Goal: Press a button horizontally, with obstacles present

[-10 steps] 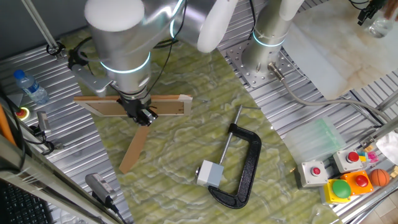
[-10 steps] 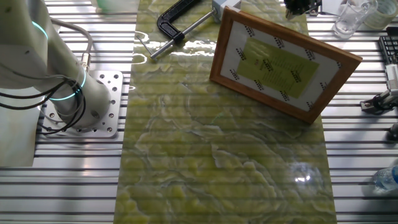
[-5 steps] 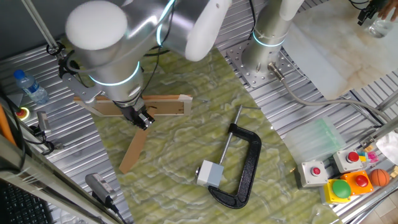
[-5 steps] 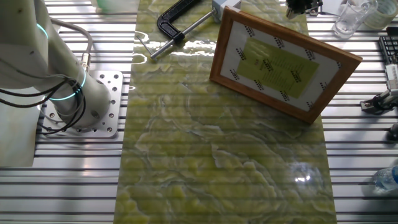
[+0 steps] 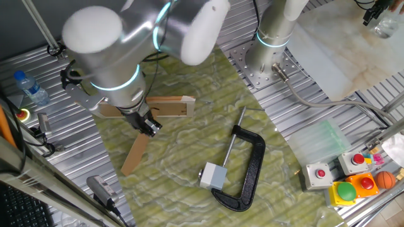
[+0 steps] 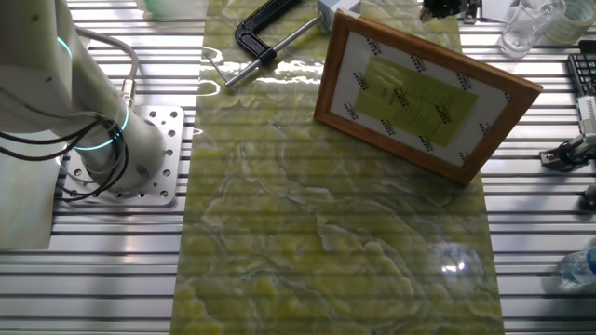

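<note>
The button (image 5: 213,176) is a small light-grey box with a darker side face, held in the jaws of a black C-clamp (image 5: 251,169). Its corner shows at the top edge of the other fixed view (image 6: 328,7). The obstacles are a flat wooden board with a raised edge (image 5: 172,107), standing tilted like a frame (image 6: 419,93), and a narrow slat (image 5: 134,154) leaning out from it. My gripper (image 5: 147,125) hangs in front of the board, above the slat's upper end and left of the button. It shows only partly behind the board (image 6: 445,9). Its fingertips are too dark to read.
A green mat (image 5: 189,145) covers the ribbed metal table. Grey boxes with red buttons (image 5: 319,174) and a yellow box with a green button (image 5: 346,191) stand at the right. A water bottle (image 5: 30,88) is at the left. The arm's base (image 6: 112,158) is bolted beside the mat.
My gripper has shifted slightly down and right in front of the board, toward the button's side. The arm's upper links swung left. Board, slat, clamp and button have not moved.
</note>
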Controlling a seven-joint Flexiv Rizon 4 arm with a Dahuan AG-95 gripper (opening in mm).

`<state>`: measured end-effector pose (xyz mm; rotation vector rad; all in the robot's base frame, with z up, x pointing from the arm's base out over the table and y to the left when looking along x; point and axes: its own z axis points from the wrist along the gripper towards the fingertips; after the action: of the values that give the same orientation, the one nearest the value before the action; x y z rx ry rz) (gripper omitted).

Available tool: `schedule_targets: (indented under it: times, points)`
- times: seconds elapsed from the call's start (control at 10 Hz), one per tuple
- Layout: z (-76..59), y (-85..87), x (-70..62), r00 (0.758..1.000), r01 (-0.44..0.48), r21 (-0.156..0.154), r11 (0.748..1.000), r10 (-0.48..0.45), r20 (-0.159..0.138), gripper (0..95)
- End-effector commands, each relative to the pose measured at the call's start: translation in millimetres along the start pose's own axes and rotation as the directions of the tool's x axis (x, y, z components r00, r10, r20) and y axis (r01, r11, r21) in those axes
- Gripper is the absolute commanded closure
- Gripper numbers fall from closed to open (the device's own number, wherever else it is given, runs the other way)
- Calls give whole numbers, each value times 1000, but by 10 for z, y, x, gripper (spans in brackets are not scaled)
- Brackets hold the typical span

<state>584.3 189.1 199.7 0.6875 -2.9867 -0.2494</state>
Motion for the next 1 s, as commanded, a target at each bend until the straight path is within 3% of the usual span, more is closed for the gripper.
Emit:
schedule_targets:
  times: [0.1, 0.3, 0.4, 0.5, 0.8, 1.0]
  points:
    - [161, 189, -13, 999, 42, -133, 990, -39, 26, 950]
    - [275, 253, -32, 999, 34, -140, 990, -32, 19, 950]
    - [338, 261, -55, 999, 44, -173, 984, -42, 15, 950]
    - [388, 241, -82, 998, 55, -203, 978, -50, 30, 950]
    - [571, 197, -204, 999, 51, -226, 973, -48, 18, 950]
    - [558, 237, -255, 1000, 6, -212, 977, -5, 1, 950]
